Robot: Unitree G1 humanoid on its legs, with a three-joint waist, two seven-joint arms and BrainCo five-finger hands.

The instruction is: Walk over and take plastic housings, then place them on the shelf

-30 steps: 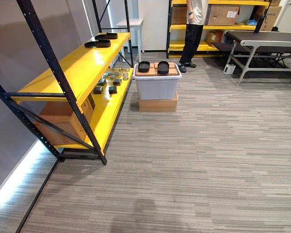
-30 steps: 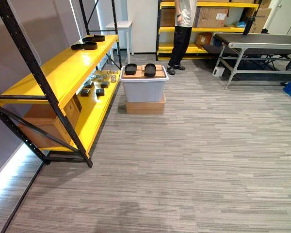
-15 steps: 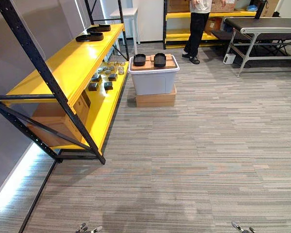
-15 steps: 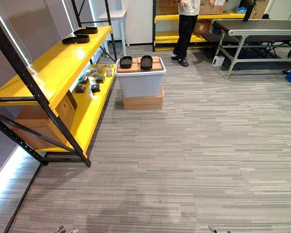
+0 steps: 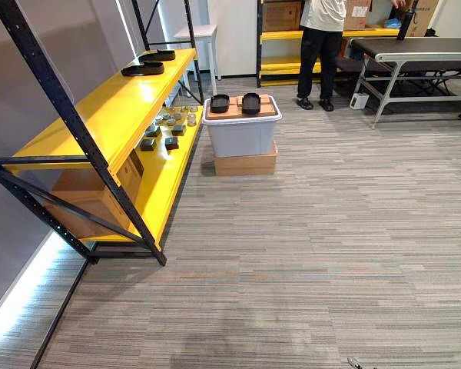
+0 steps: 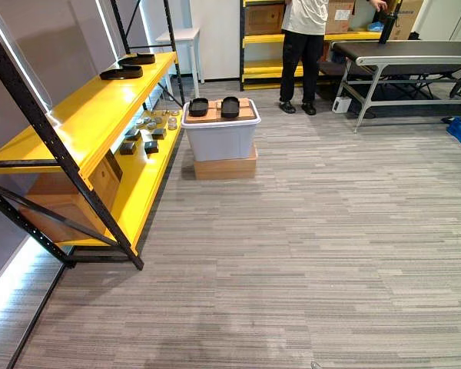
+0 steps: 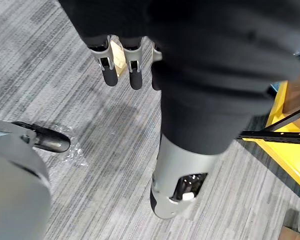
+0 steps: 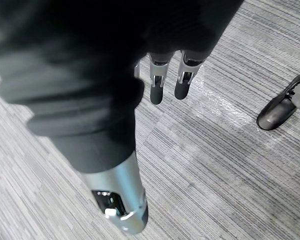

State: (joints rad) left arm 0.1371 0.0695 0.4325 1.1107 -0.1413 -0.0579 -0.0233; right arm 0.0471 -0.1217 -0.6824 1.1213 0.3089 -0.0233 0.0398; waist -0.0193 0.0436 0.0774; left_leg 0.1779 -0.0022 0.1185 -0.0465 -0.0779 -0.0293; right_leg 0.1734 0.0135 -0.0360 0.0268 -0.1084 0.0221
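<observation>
Left hand and right hand are held open, empty; black plastic housings are set on the grey bin at twelve o'clock, and the shelf post at nine o'clock could be clipped by leftward drift.

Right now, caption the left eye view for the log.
Two black plastic housings atop a grey bin beside the yellow shelf; a person beyond.

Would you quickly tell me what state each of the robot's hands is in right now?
Left hand: open, fingers straight, holding nothing.
Right hand: open, fingers straight, holding nothing.
</observation>
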